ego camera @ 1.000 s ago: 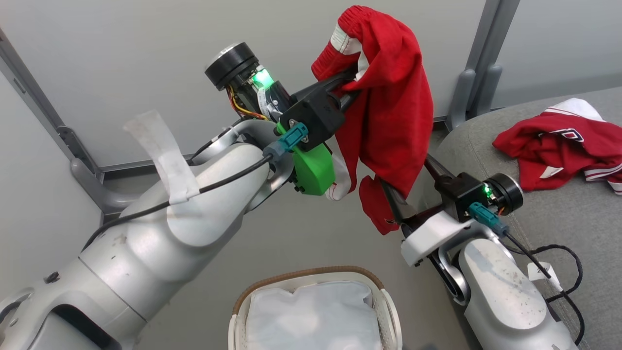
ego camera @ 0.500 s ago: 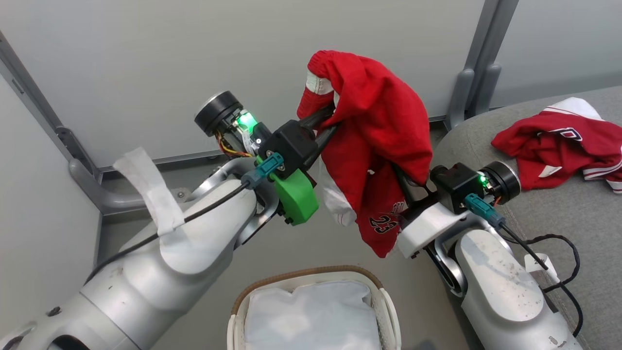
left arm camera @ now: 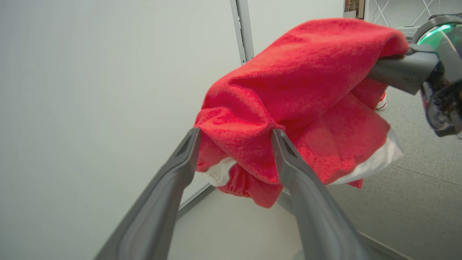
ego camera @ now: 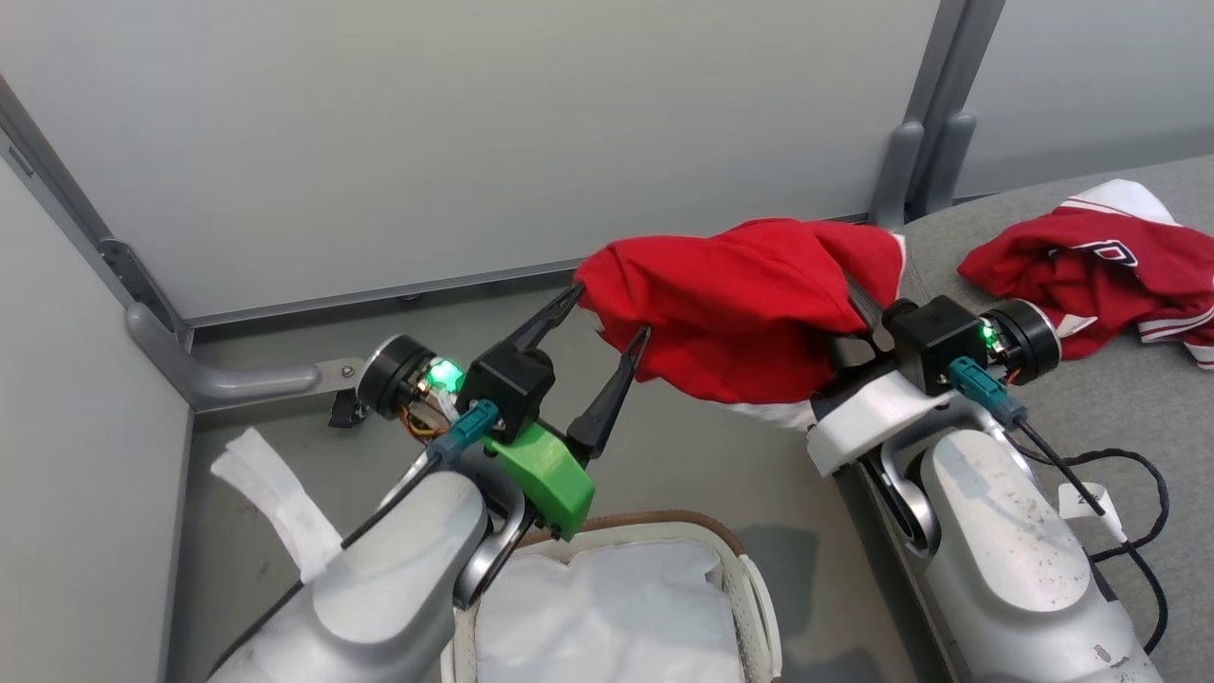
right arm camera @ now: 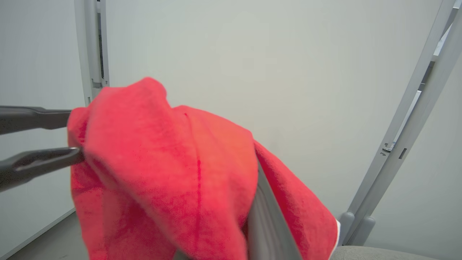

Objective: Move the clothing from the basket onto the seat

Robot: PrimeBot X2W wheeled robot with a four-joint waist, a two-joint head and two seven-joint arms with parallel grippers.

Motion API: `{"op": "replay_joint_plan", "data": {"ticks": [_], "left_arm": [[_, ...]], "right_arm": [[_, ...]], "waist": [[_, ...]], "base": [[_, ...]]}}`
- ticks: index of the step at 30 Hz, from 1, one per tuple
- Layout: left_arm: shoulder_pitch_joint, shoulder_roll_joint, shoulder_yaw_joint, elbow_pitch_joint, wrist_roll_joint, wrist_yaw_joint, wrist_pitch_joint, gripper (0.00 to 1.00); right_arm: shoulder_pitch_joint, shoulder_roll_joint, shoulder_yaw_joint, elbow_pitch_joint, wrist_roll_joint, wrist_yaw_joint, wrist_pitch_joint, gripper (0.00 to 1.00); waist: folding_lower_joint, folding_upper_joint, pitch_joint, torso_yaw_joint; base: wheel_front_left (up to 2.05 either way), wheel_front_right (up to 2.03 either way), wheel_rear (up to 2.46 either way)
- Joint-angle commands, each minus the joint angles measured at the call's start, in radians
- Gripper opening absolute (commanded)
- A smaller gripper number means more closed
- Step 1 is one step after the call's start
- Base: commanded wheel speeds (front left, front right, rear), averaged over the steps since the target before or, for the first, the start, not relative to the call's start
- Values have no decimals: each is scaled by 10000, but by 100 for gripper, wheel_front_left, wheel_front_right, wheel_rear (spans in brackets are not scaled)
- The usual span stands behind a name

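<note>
The handover has just gone through: a second ago my left gripper [ego camera: 613, 309] was pinching the red garment [ego camera: 740, 304] up high while the right one stood wide, and now the roles are swapped. The left fingers are spread apart, their tips just touching the near edge of the cloth without clamping it. The right gripper [ego camera: 854, 302] is clenched, its fingers buried under the bunched fabric, so I judge it now carries the load alone. The garment has come down from a tall hanging drape to a low bundle stretched between the two grippers, with its right end already at the edge of the seat [ego camera: 1138, 408]. The second garment [ego camera: 1091, 275] lies crumpled further back on that cushion. The basket [ego camera: 645, 520] below me holds just the white liner sheet [ego camera: 607, 617], so this is the last piece in transit. I'd pull the left arm back clear of the fabric, since a fold could still snag on a fingertip. Then I'd swing the right arm over the cushion and let go.
</note>
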Motion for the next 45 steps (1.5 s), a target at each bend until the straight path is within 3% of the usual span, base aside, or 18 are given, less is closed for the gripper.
{"op": "replay_joint_plan", "data": {"ticks": [1, 15, 29, 35, 45], "left_arm": [[506, -34, 202, -81, 67, 110, -24, 100], [3186, -639, 2089, -336, 884, -282, -17, 100], [4140, -1189, 3295, -472, 1832, -628, -20, 100], [4118, -1307, 3464, -512, 2156, -777, -18, 100], [3528, -1393, 3518, -624, 2679, -903, -18, 100]], "right_arm": [[-63, -36, -167, -58, -71, -11, -5, 0], [338, -35, -949, -102, -383, -11, -5, 0], [712, -37, -1226, -75, -369, -11, -5, 0], [415, -38, -1424, -133, -552, -11, -5, 0], [-68, -30, -1887, -321, -827, -12, -5, 0]], "waist": [[0, 0, 27, 28], [0, 0, 158, -81], [0, 0, 259, -418], [0, 0, 640, -1055], [0, 0, 1808, -2917]], "base": [[0, 0, 0], [0, 0, 0], [0, 0, 0], [0, 0, 0], [0, 0, 0]]}}
